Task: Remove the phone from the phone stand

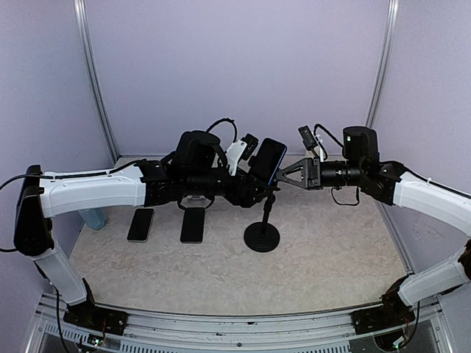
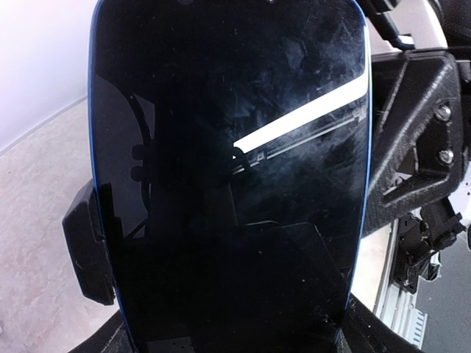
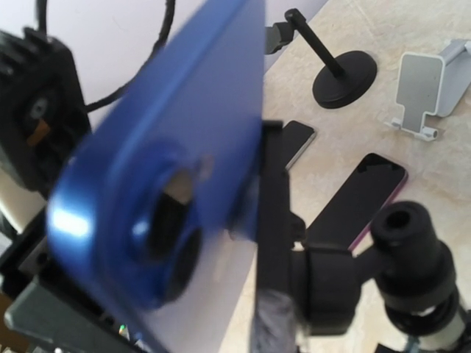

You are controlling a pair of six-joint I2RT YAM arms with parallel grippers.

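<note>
A blue phone (image 1: 269,159) with a dark screen stands tilted at the top of the black phone stand (image 1: 262,237). My left gripper (image 1: 250,187) is at the phone's lower end. In the left wrist view the screen (image 2: 228,147) fills the frame, sharp, with finger parts at both bottom corners, so the gripper looks shut on it. The stand's clamp (image 2: 88,243) shows at the screen's left edge. My right gripper (image 1: 280,179) meets the stand's head from the right. In the right wrist view a grey pad (image 3: 276,323) presses the clamp (image 3: 274,220), and the phone's back (image 3: 169,169) is blurred.
Two dark phones (image 1: 140,224) (image 1: 193,224) lie flat on the table left of the stand's base. A white stand (image 3: 423,92) and a second black stand (image 3: 344,76) are at the back. A pale blue object (image 1: 92,218) sits at the far left. Enclosure walls are close.
</note>
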